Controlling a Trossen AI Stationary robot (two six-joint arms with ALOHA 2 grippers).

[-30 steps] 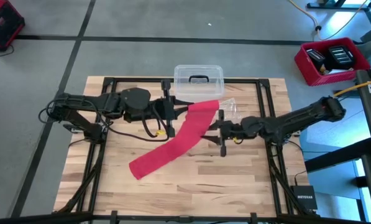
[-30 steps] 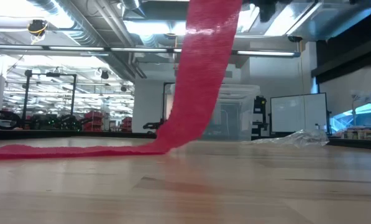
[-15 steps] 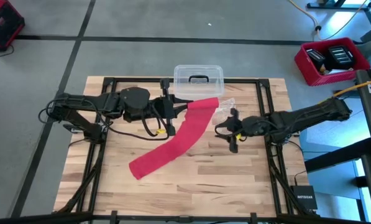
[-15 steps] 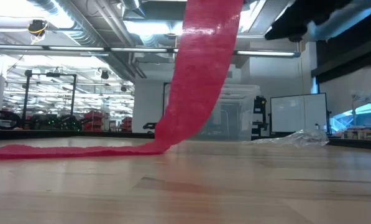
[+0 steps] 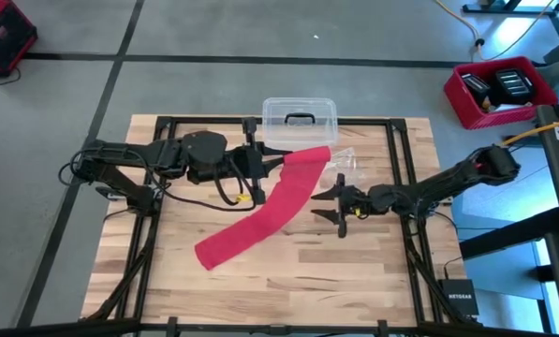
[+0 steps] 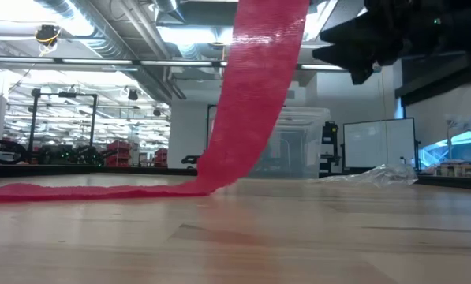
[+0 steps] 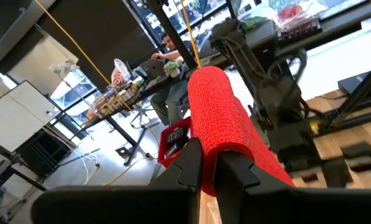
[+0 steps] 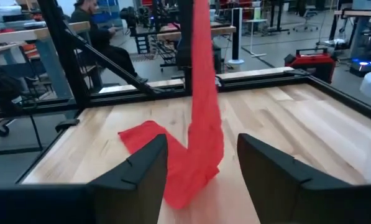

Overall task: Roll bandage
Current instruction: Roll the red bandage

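Note:
The bandage [image 5: 277, 201] is a long bright red strip. Its upper end is held up by my left gripper [image 5: 281, 161] above the table's far middle. From there it hangs down slanting [image 6: 255, 95], and its lower part [image 6: 69, 192] lies flat on the wood toward the near left. My right gripper [image 5: 331, 208] stands open just right of the hanging strip. Through its parted fingers, in the right wrist view, the strip [image 8: 204, 106] shows ahead, untouched. My left gripper pinches the bandage's upper end [image 7: 211, 144] between its two fingers, which reach in about level from the table's left. Past the fingers the red cloth bulges in a rounded hump [image 7: 210, 93]. The rest hangs slack, with its lower part lying on the table.
A clear plastic box [image 5: 299, 120] with a dark handle stands at the far edge. A crinkled clear wrapper [image 5: 345, 161] lies right of the bandage, behind my right gripper. A red bin [image 5: 499, 89] sits on the floor far right. People sit beyond the table.
My right gripper has sunk toward the table beside the hanging strip and now shows at the upper right of the low view. The bandage and my left gripper have kept still.

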